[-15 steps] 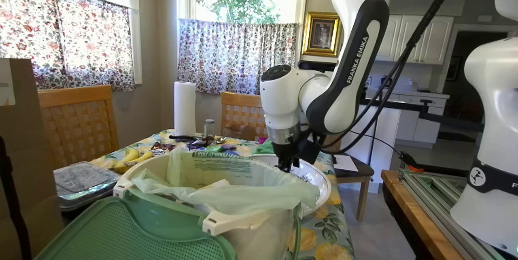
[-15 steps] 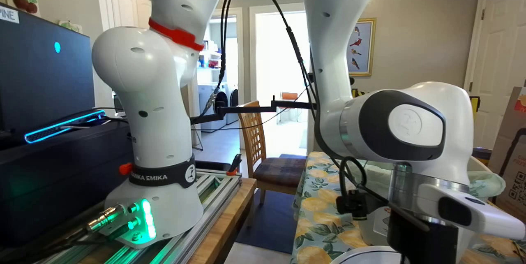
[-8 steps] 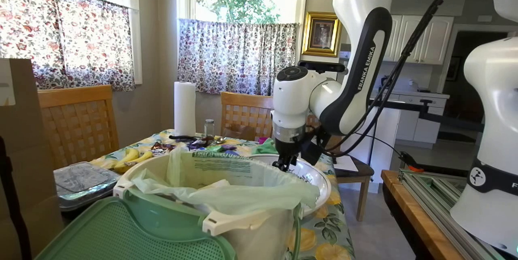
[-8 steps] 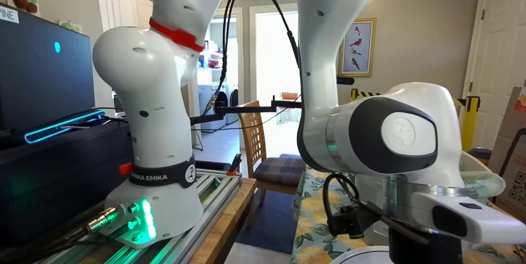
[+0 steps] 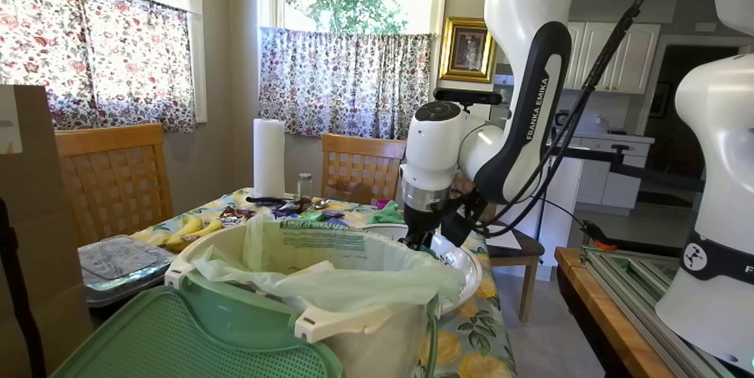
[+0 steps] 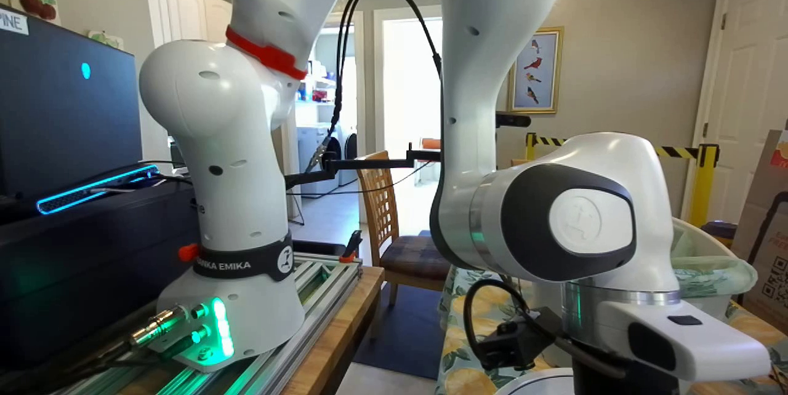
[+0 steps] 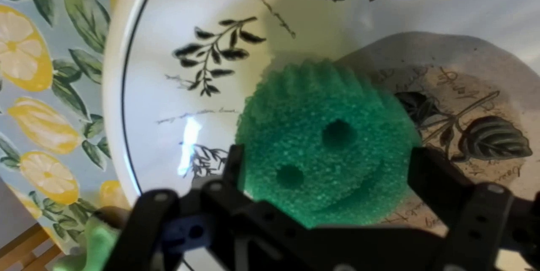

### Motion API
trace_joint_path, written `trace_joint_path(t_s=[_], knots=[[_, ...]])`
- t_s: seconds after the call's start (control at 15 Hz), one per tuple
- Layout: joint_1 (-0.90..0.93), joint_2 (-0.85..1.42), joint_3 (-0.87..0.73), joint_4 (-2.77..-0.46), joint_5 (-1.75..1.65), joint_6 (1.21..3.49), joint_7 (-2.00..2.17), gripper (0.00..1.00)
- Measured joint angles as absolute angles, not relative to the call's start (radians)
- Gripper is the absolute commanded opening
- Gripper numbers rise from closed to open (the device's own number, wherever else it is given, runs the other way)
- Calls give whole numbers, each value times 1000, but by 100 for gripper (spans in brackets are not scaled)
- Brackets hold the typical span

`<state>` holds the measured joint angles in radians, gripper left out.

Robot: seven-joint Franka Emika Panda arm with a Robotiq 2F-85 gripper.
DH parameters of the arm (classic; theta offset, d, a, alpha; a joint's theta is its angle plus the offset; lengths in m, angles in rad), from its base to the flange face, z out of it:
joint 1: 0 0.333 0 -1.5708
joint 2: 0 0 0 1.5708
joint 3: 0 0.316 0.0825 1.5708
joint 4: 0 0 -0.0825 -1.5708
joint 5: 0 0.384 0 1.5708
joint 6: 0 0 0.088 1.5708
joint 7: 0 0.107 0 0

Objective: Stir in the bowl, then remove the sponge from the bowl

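Note:
A green round sponge (image 7: 329, 148) with a smiling face lies inside the wide pale bowl (image 7: 147, 51), which has dark leaf drawings. My gripper (image 7: 325, 165) reaches into the bowl, with one open finger on each side of the sponge, which lies a little left of the bowl's middle in the wrist view. In an exterior view the gripper (image 5: 418, 242) is over the bowl (image 5: 474, 275), with a little of the sponge (image 5: 432, 251) showing beside its fingers. In an exterior view only the bowl's rim (image 6: 535, 379) shows, and the fingers are below the frame.
A bin with a translucent liner (image 5: 353, 284) stands close beside the bowl and hides part of it. Bananas (image 5: 194, 231), a paper towel roll (image 5: 268, 157), a jar (image 5: 304, 186) and a green cloth (image 5: 387, 213) lie on the lemon-patterned table. A foil-covered tray (image 5: 121, 263) is near.
In an exterior view the fingers have hardly moved, but the gripper's tilt has changed. A bit of the green sponge now shows beside the fingers.

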<state>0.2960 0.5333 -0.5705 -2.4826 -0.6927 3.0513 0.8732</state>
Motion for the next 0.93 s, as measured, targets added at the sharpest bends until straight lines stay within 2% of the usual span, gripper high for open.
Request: trace_joint_path(t_s=[0.2, 0.67, 0.93], knots=[[296, 542, -571, -2484, -693, 3071, 874, 49], [288, 543, -574, -2484, -693, 3086, 874, 1], [277, 537, -576, -2484, -693, 3087, 874, 1]])
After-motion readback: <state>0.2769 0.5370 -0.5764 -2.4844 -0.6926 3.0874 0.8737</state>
